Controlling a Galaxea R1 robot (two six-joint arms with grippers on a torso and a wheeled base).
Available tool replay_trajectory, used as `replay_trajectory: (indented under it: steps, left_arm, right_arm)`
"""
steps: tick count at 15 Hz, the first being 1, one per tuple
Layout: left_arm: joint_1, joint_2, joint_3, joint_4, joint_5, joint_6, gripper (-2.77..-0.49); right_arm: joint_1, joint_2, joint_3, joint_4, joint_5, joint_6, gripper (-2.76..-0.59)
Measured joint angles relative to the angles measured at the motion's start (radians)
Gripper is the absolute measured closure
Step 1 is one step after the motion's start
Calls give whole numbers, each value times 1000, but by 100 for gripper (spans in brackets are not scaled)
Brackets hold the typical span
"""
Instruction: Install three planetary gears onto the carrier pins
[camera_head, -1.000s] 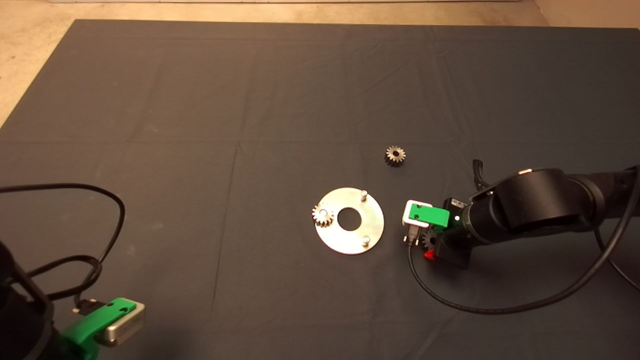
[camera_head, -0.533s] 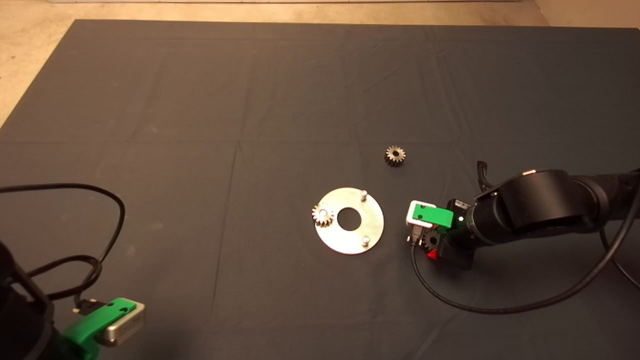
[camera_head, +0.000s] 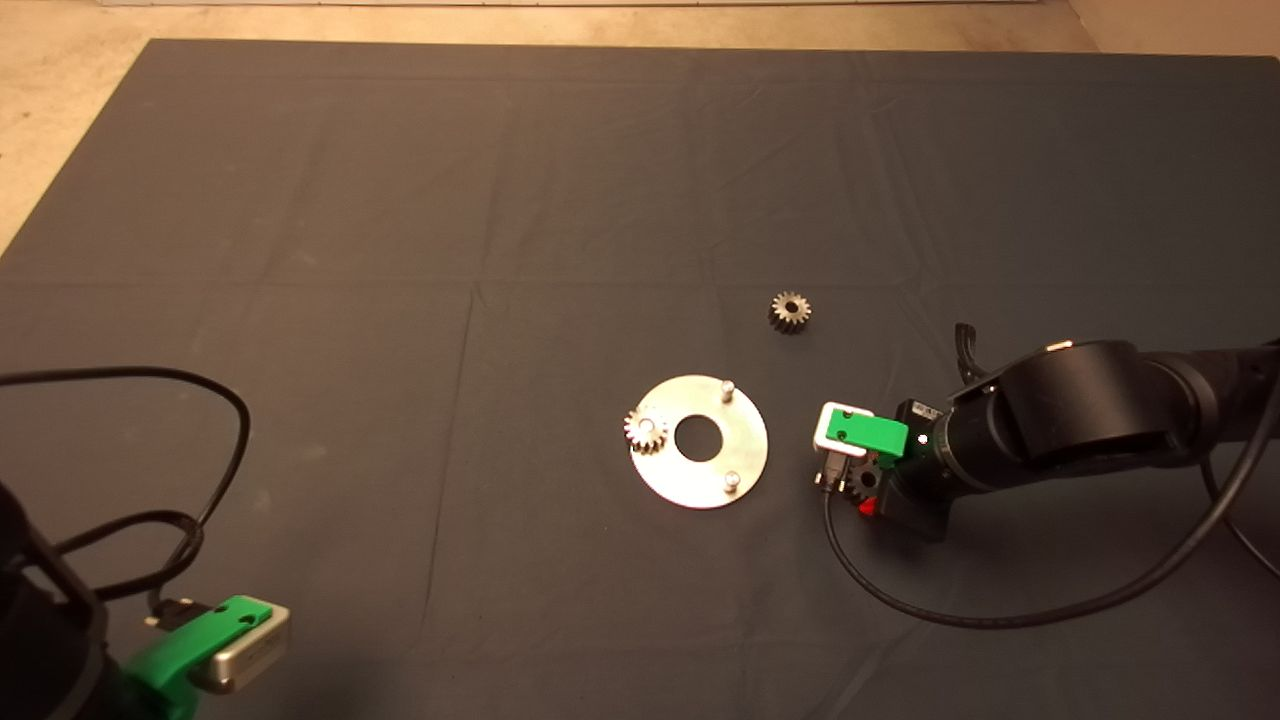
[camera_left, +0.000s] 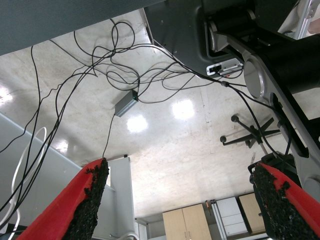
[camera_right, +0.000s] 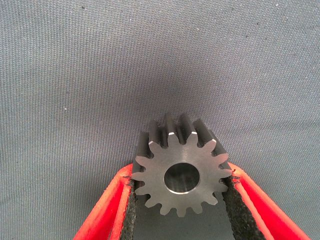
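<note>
A shiny round disc (camera_head: 700, 470) with a centre hole lies mid-mat. One planetary gear (camera_head: 646, 431) sits on its left carrier pin. Two bare carrier pins stand at the disc's far side (camera_head: 728, 386) and near side (camera_head: 732, 481). A second gear (camera_head: 790, 311) lies on the mat beyond the disc. My right gripper (camera_head: 862, 488) is just right of the disc, low over the mat, shut on a third gear (camera_right: 181, 172), with a black pad against the teeth on each side. My left gripper (camera_head: 215, 640) is parked at the lower left, open (camera_left: 182, 200).
A black cable (camera_head: 990, 610) loops on the mat in front of the right arm. More black cable (camera_head: 215, 400) lies at the left edge. The left wrist view looks at floor, cables and furniture off the mat.
The right gripper shifted slightly toward the near right over the gear beside the disc; since half a second ago it has barely moved. The disc and other gears have not moved.
</note>
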Motion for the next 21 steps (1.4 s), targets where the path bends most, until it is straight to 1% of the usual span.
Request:
replay_trajectory:
  steps: [9,12,15,18,20,21]
  left_arm:
    - [0,0,0,0,0,0,-204]
    - [0,0,0,0,0,0,-204]
    - [0,-11,0,0,0,0,-204]
    - [0,-39,0,0,0,0,-204]
    - [0,-56,0,0,0,0,-204]
    - [0,-61,2,0,0,-1,-204]
  right_arm:
    - [0,0,0,0,0,20,-108]
    - [0,0,1,0,-1,47,-105]
    - [0,3,4,2,-5,115,-103]
    - [1,9,10,7,-5,169,-100]
    - [3,12,31,12,-5,203,-100]
    - [11,15,44,18,-5,229,-100]
